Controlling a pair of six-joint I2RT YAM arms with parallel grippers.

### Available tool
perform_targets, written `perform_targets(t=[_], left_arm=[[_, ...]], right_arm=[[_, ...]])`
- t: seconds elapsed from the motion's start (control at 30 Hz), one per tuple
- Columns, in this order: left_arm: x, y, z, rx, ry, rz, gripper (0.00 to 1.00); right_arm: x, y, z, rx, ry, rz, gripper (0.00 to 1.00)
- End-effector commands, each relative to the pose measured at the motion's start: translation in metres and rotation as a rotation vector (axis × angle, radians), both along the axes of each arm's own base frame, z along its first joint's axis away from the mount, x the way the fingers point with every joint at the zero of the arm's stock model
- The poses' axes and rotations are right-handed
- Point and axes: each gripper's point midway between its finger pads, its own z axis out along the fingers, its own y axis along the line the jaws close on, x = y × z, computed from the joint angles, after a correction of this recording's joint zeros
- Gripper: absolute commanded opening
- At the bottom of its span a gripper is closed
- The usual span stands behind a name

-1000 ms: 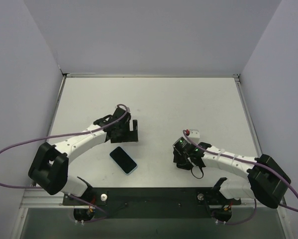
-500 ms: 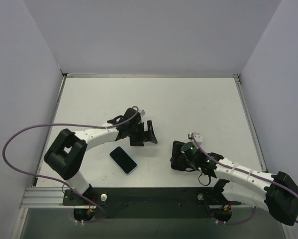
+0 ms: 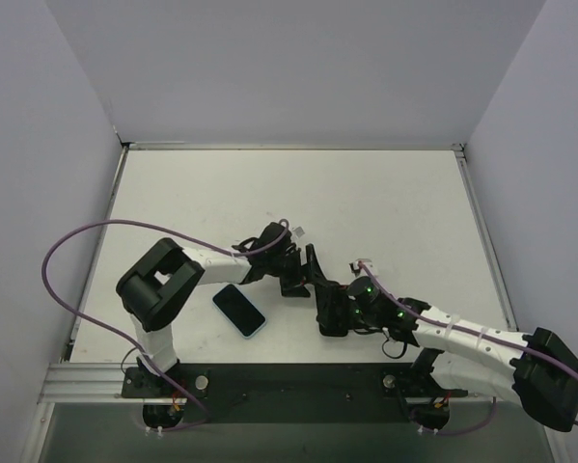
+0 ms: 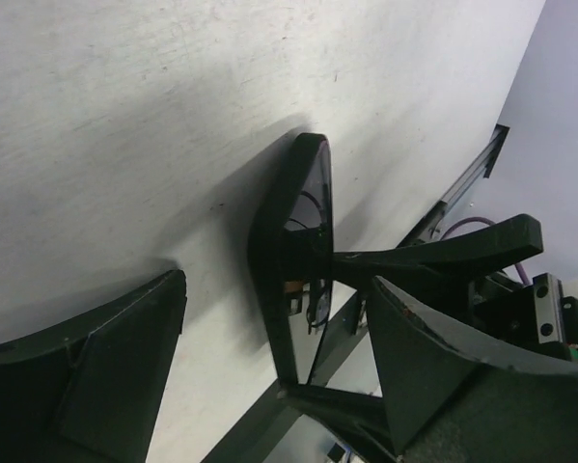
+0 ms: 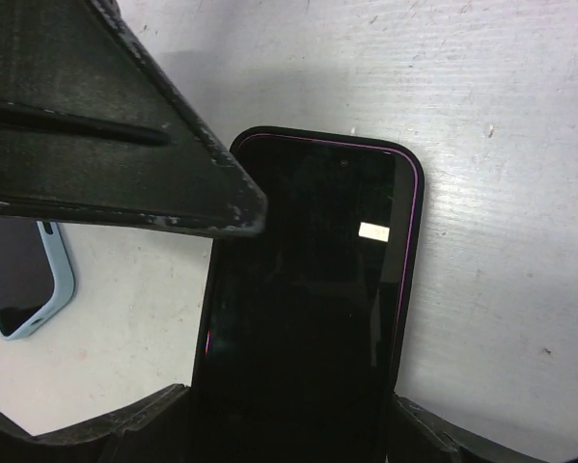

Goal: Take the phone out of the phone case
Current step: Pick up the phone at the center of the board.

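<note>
A black phone in a dark case with a thin purple rim [image 5: 308,289] is held by my right gripper [image 5: 289,424], whose fingers [image 5: 124,434] are shut on its lower sides. In the top view the phone [image 3: 317,280] stands tilted up from the table at the left of the right gripper [image 3: 331,313]. My left gripper [image 3: 301,273] is open, with its two fingers on either side of the phone's upper end. In the left wrist view the phone [image 4: 303,241] shows edge-on between the open left gripper's [image 4: 279,285] fingers. I cannot tell if they touch it.
A second phone in a light blue case [image 3: 239,310] lies flat on the white table [image 3: 385,203], left of both grippers; it also shows in the right wrist view [image 5: 23,280]. Walls close in the table on three sides. The black mounting rail [image 3: 289,378] runs along the near edge.
My left gripper has swung right to the table's middle and reached the phone. My right gripper has moved left with the phone and tilted it up.
</note>
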Motion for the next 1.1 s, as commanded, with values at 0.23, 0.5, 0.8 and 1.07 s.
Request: perform_targets(t=[0.23,0.5,0.8,1.07], left_arm=[[-0.015,-0.044,0.0,-0.17,0.1,-0.034,0.52],[-0.014,-0.046,0.017,-0.281,0.13,-0.045,0.0],[0.04,0.018,0.135,-0.532,-0.157,0.11,0.0],[0.052,0.07,0.22,-0.783,-0.359,0.151,0.0]], right_arm=[[0.013,0.017,0.022,0.081,-0.064,-0.01,0.22],[0.014,0.01,0.043,0.09,-0.094,-0.04,0.79],[0.029,-0.008,0.129,0.132,-0.263,-0.105,1.0],[0.045,0.039,0.184,0.59,-0.217,-0.04,0.72]])
